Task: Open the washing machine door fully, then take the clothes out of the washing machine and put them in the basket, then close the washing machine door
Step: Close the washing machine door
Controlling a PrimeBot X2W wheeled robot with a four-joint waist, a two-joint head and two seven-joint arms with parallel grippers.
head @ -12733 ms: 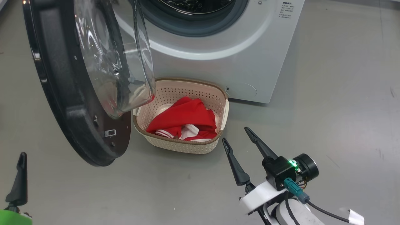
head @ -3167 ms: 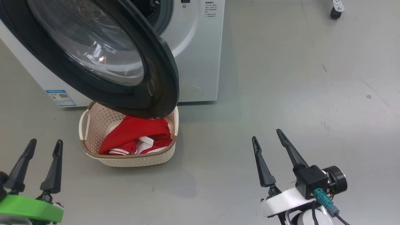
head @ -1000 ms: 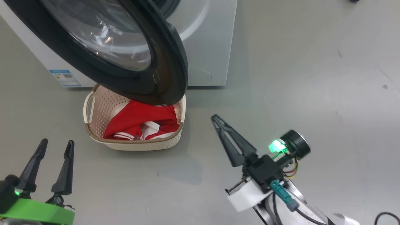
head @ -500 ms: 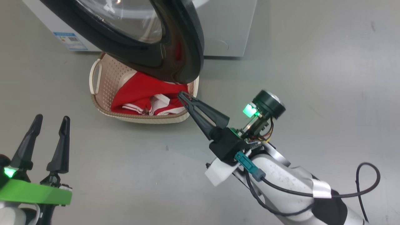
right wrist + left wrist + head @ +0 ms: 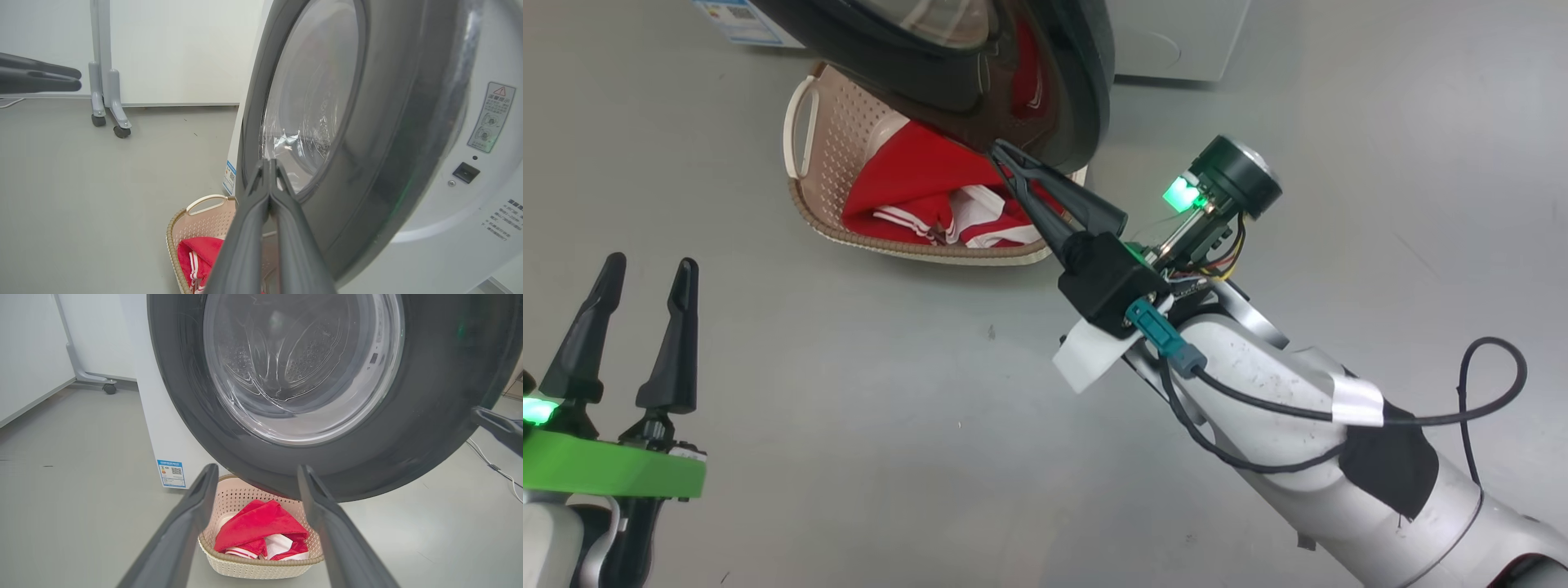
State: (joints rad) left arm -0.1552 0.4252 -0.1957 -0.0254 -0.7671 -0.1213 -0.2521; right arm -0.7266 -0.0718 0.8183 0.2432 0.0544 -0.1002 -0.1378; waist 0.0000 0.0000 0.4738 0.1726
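The washing machine door, with its black rim and glass bowl, stands partly open over the basket. The red clothes with white stripes lie in the basket. My right gripper is shut with nothing in it. Its tip is against or just off the outer face of the door's lower rim; I cannot tell whether it touches. In the right wrist view the shut right gripper points at the door beside the glass. My left gripper stands open and empty at the lower left, well back from the basket and the door.
The white washing machine stands behind the door, with a blue label low on its side. A wheeled stand is by the far wall. Grey floor lies open on both sides of the basket.
My right arm has reached across, shutting its gripper and bringing it from the floor beside the basket to the door's lower rim. The head view has shifted. The left gripper stays open.
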